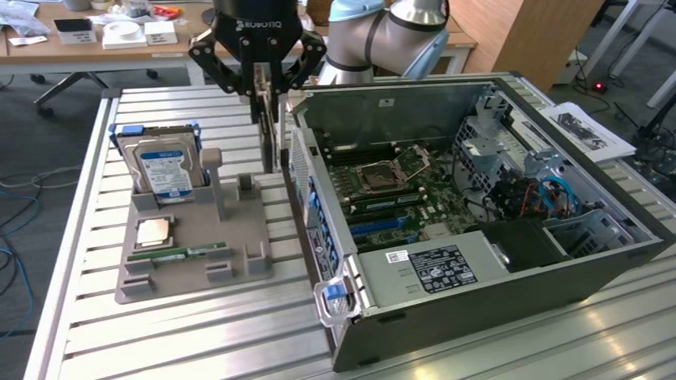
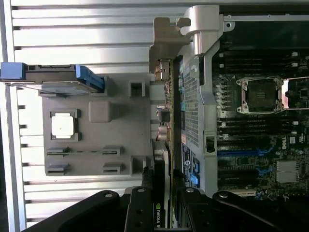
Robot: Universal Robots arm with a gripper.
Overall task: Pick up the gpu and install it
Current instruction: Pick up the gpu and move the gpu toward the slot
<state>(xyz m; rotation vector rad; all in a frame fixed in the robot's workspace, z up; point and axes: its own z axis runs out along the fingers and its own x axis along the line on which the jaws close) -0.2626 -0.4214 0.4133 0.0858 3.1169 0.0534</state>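
Ribbed aluminium tabletop (image 1: 158,332) is filling the foreground, with office desks lying behind it at twelve o'clock. You are holding the gpu (image 1: 271,138) in the gripper (image 1: 264,93), whose black fingers (image 2: 143,195) are clamped on the card's thin upper edge. The card is hanging upright and edge-on at about eleven o'clock from the exterior view's centre, between the grey parts tray (image 1: 190,277) and the open computer case (image 1: 507,269).

Judging by this, the pickup looks done, as the card appears to be lifted out of its tray slot. The installing is not yet done. The card is hanging outside the case wall, and the blue slots on the green motherboard (image 1: 391,190) are lying bare.

The tray, matte moulded plastic at nine o'clock, is carrying a silver hard drive (image 1: 164,166) with a blue label, a square metal processor chip (image 1: 155,231) and a narrow green RAM stick (image 1: 180,254). The case is showing perforated sheet steel.
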